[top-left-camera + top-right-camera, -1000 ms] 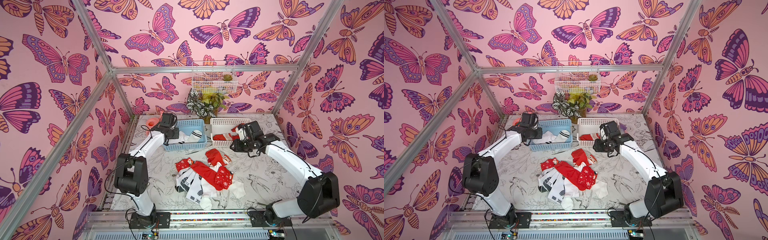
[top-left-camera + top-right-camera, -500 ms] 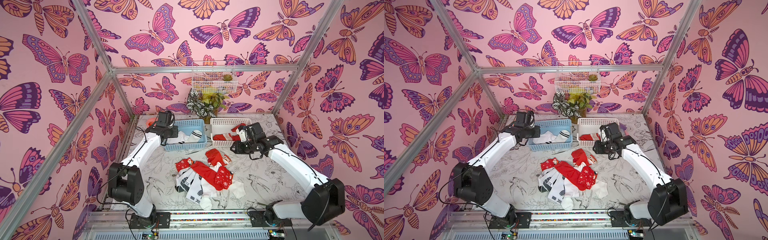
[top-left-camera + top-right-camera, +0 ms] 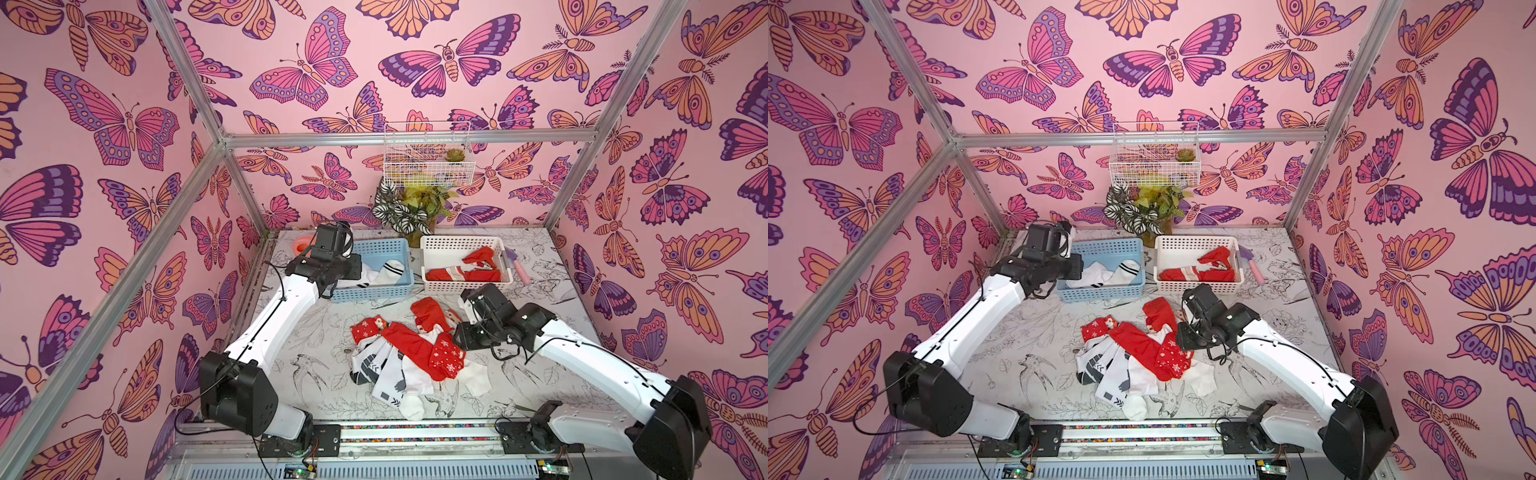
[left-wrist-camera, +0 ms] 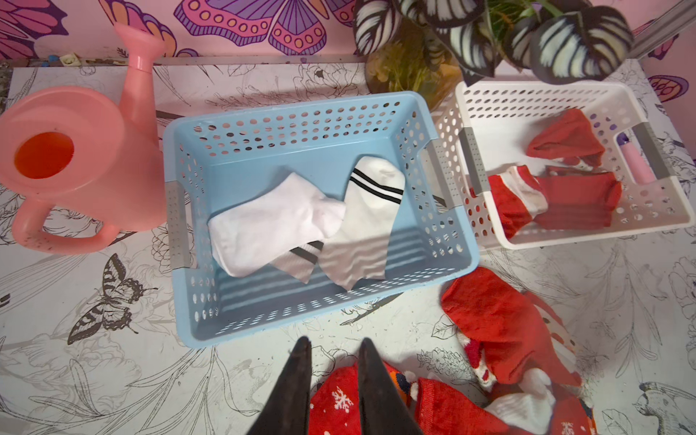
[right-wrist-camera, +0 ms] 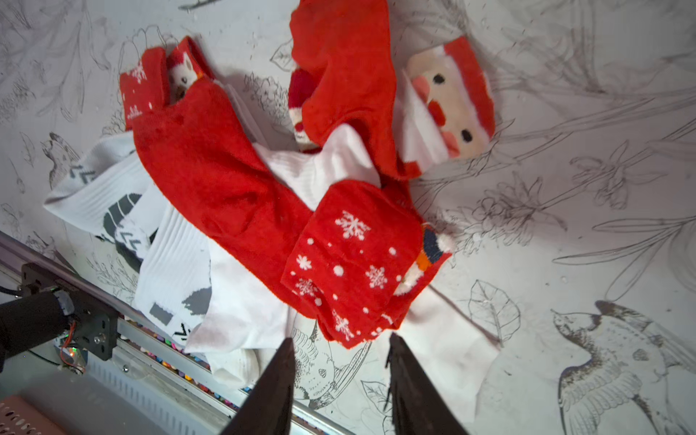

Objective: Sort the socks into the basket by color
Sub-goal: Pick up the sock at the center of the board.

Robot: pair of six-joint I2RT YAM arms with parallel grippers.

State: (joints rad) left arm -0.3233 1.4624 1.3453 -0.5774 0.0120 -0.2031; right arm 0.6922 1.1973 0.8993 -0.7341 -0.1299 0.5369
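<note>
Socks lie heaped on the flower-sketched table between butterfly-papered walls; left gripper and right gripper both gape empty.

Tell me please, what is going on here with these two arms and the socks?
The robot is sorting socks by color. White socks lie in the blue basket, red socks in the white basket. A mixed pile is on the table. The left end effector hovers open and empty by the blue basket. The right end effector hovers open beside a red snowflake sock.
</note>
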